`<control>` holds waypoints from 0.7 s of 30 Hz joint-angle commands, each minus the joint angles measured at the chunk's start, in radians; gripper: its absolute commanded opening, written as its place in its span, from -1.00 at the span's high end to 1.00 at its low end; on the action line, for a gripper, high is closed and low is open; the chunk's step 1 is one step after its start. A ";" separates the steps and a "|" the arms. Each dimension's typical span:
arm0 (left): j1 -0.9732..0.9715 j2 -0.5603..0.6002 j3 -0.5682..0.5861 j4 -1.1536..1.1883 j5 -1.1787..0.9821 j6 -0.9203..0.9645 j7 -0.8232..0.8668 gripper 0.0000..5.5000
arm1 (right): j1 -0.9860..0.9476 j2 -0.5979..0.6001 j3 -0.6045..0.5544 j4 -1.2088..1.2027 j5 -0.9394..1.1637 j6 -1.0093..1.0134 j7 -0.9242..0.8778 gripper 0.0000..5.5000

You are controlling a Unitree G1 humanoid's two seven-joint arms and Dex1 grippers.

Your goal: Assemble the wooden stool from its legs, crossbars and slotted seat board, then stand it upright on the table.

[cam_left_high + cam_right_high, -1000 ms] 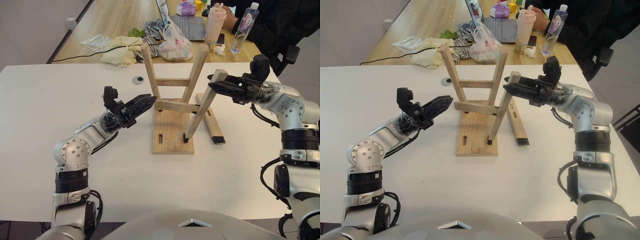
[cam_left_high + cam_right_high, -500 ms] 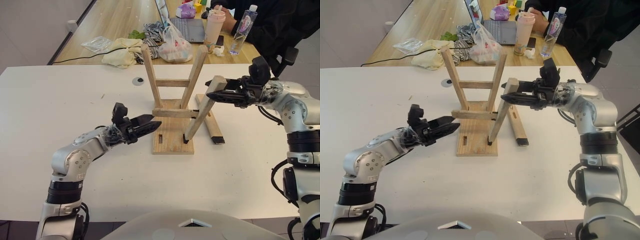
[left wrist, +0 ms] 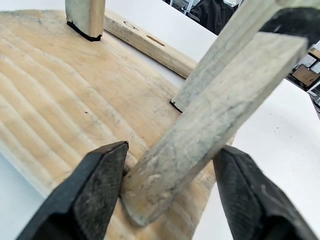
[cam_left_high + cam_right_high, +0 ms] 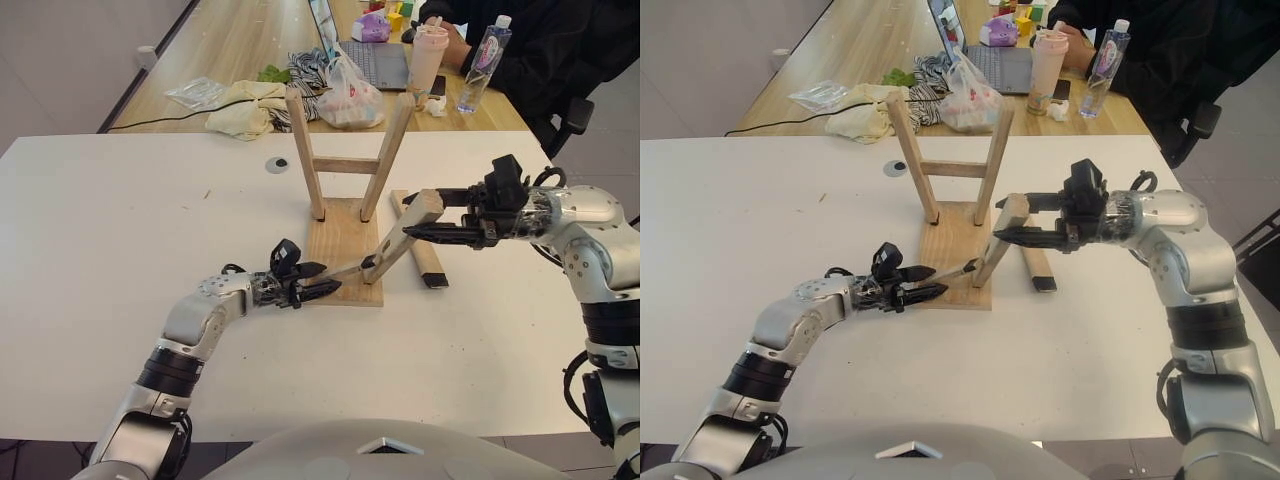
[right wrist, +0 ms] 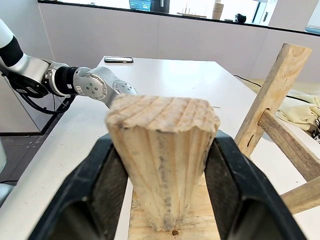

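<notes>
The slotted seat board (image 4: 338,240) lies flat on the white table. Two legs (image 4: 303,150) joined by a crossbar (image 4: 345,165) stand upright in its far end. A third leg (image 4: 400,238) leans over the board's near right corner, and my right gripper (image 4: 432,213) is shut on its top end (image 5: 162,130). A second crossbar (image 3: 210,125) slopes down from that leg toward the board's front edge. My left gripper (image 4: 325,280), low at that edge, is part open around the crossbar's free end, one finger (image 3: 100,190) on each side.
A loose leg (image 4: 424,262) lies on the table right of the board. A small dark disc (image 4: 276,165) sits left of the two upright legs. The far wooden table holds bags, a laptop and a bottle (image 4: 478,60). Bare white table spreads left and in front.
The left gripper has dropped from beside the stool to the board's front edge and now sits part open around the crossbar's end. The right gripper, the leaning leg and the crossbar have tilted lower.
</notes>
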 commanded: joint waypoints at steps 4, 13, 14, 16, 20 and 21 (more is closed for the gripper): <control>0.063 0.016 -0.035 0.067 0.074 0.033 0.022 -0.08 | 0.096 -0.042 0.119 0.026 -0.130 0.059 -0.023 0.26; 0.072 0.068 -0.026 -0.077 0.151 -0.015 0.073 0.30 | 0.090 -0.047 0.145 0.037 -0.169 0.016 -0.046 0.26; 0.079 0.073 -0.029 -0.097 0.160 -0.014 0.076 0.36 | 0.090 -0.046 0.147 0.038 -0.170 0.014 -0.047 0.26; 0.084 0.091 -0.042 -0.124 0.194 -0.020 0.082 0.47 | 0.095 -0.049 0.149 0.034 -0.173 0.007 -0.054 0.26; 0.048 0.142 -0.043 -0.175 0.225 -0.024 0.039 0.70 | 0.095 -0.048 0.156 0.034 -0.188 -0.010 -0.064 0.26; 0.032 0.155 -0.041 -0.179 0.226 -0.022 0.023 0.78 | 0.093 -0.046 0.158 0.033 -0.189 -0.013 -0.067 0.26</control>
